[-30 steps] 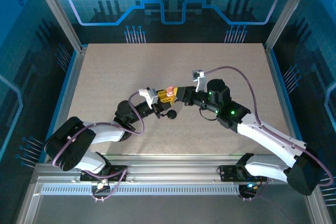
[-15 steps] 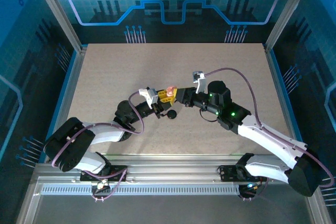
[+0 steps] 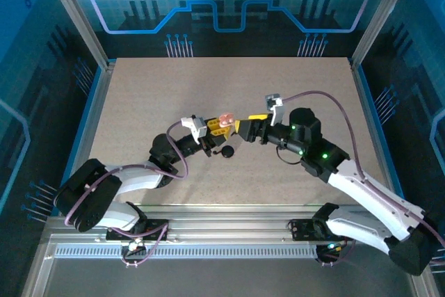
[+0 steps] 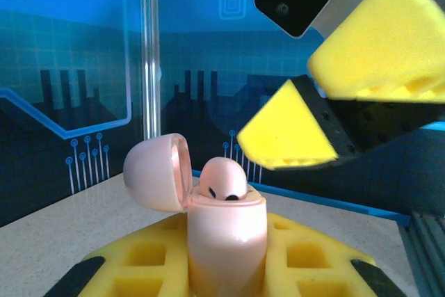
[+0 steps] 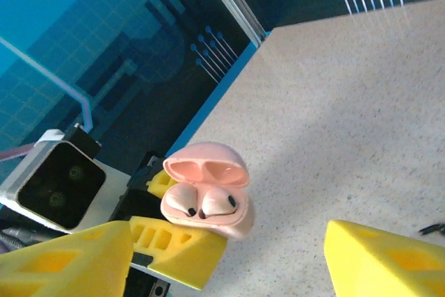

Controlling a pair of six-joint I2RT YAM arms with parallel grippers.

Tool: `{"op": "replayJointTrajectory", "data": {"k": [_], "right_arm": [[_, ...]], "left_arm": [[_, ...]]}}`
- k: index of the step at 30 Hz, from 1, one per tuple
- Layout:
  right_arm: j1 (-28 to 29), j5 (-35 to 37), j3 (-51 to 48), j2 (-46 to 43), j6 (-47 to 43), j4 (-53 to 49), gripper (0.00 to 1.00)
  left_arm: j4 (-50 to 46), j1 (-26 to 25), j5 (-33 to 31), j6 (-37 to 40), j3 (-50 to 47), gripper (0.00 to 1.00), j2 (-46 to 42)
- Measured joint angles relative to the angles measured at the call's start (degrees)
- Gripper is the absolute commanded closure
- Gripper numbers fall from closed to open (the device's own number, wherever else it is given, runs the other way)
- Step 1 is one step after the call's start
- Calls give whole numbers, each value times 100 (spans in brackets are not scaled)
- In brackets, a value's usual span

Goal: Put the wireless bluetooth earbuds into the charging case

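The charging case (image 3: pixel 224 120) is pale pink, its lid (image 5: pixel 205 163) hinged open. My left gripper (image 3: pixel 217 127) is shut on it and holds it upright above the table; the yellow pads (image 4: pixel 313 255) press both sides of the body (image 4: pixel 226 234). Both wireless bluetooth earbuds (image 5: pixel 182 199) (image 5: pixel 219 202) sit side by side in the case's wells, and one rounded top (image 4: pixel 222 177) shows in the left wrist view. My right gripper (image 3: pixel 249 123) is open with nothing between its fingers. It hangs just right of the case, apart from it, and its yellow fingers (image 4: pixel 292 130) show above the case.
A small dark round object (image 3: pixel 227 151) lies on the tan table (image 3: pixel 292 81) just in front of the two grippers. Metal enclosure posts (image 3: pixel 104 67) and blue panels ring the table. The right arm's cable (image 3: pixel 334 106) arcs above its wrist.
My right gripper has opened and drawn back to the right, away from the case. The left gripper has kept its grip on the case.
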Motion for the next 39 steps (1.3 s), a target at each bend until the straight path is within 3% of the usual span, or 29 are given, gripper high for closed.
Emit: {"op": "replayJointTrajectory", "data": {"k": [7, 16, 29, 39], "right_arm": [[-785, -1381, 616, 136, -284, -428, 23], [-837, -2653, 1102, 857, -520, -741, 23], [-673, -3202, 1434, 1228, -717, -763, 28], [-632, -3401, 1539, 1327, -1014, -763, 43]], "left_arm": [[13, 0, 291, -203, 0, 83, -188], [42, 0, 509, -398, 0, 83, -295], [44, 0, 540, -529, 0, 83, -459], [33, 0, 535, -656, -2, 82, -629]]}}
